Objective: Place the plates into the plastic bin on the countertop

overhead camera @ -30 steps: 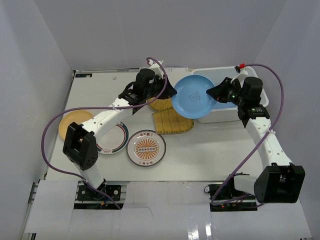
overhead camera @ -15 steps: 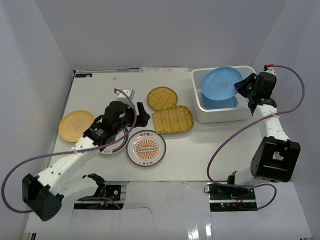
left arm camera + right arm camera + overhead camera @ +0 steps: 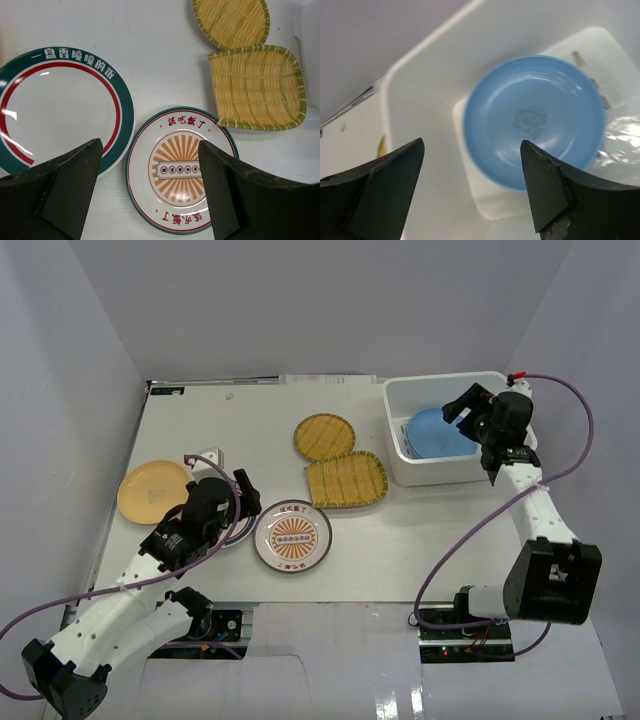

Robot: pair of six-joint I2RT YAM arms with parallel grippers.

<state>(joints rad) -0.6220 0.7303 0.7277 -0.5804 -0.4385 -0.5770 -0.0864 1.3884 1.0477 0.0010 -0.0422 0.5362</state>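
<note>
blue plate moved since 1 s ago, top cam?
Yes. The blue plate moved right: it hung over the left rim of the plastic bin and now lies inside it.

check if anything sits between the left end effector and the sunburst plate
Nothing visible does. The open left end effector hangs beside the sunburst plate, whose top is bare. The green-rimmed plate lies under the end effector.

The left arm (image 3: 110, 595) and right arm (image 3: 540, 515) are white with black joints; a purple cable (image 3: 450, 545) runs along each; the left gripper (image 3: 149, 145) has 2 black wedge fingers (image 3: 65, 190).
</note>
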